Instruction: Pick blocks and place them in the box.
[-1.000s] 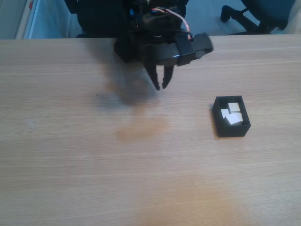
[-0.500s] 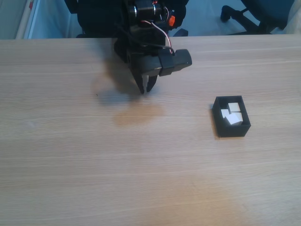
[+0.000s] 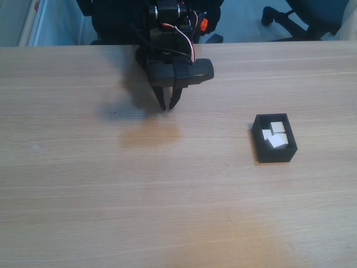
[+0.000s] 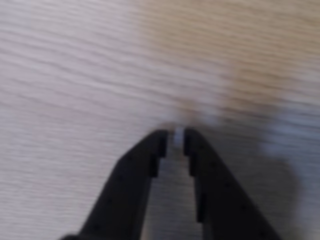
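We see the box (image 3: pixel 274 146) as a small black open-top tray with thick low walls, resting on the wooden table (image 3: pixel 167 195) toward the right of the fixed view, with white blocks (image 3: pixel 275 134) packed inside it. Our fingers (image 3: pixel 168 106) hang well apart from it, up and to the left, tips pointing down near the table. The wrist view gives us what the fixed one cannot: the fingers (image 4: pixel 174 140) stand nearly closed, a narrow gap between the tips with nothing gripped, over blurred wood grain and their shadow.
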You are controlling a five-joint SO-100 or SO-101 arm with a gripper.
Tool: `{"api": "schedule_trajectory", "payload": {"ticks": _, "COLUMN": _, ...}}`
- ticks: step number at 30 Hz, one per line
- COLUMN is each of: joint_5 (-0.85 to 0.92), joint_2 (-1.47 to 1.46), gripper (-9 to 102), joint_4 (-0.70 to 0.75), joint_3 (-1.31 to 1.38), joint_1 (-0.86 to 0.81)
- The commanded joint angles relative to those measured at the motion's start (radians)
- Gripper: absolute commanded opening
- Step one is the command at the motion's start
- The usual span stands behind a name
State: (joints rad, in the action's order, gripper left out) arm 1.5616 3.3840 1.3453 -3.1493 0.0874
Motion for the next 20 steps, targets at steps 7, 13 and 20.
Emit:
{"api": "schedule_trajectory", "payload": {"ticks": 7, "joint_5": -0.049, "joint_2": 0.026, "gripper": 0, "joint_4": 0.083, "joint_3": -0.061, "joint_1": -0.003}}
{"api": "schedule_trajectory", "payload": {"ticks": 13, "joint_5": -0.049, "joint_2": 0.026, "gripper": 3, "joint_4": 0.083, "joint_3": -0.061, "joint_1": -0.003}}
{"api": "schedule_trajectory", "payload": {"ticks": 20, "joint_5": -0.049, "joint_2": 0.026, "gripper": 5, "joint_4": 0.083, "joint_3": -0.061, "joint_1": -0.003}}
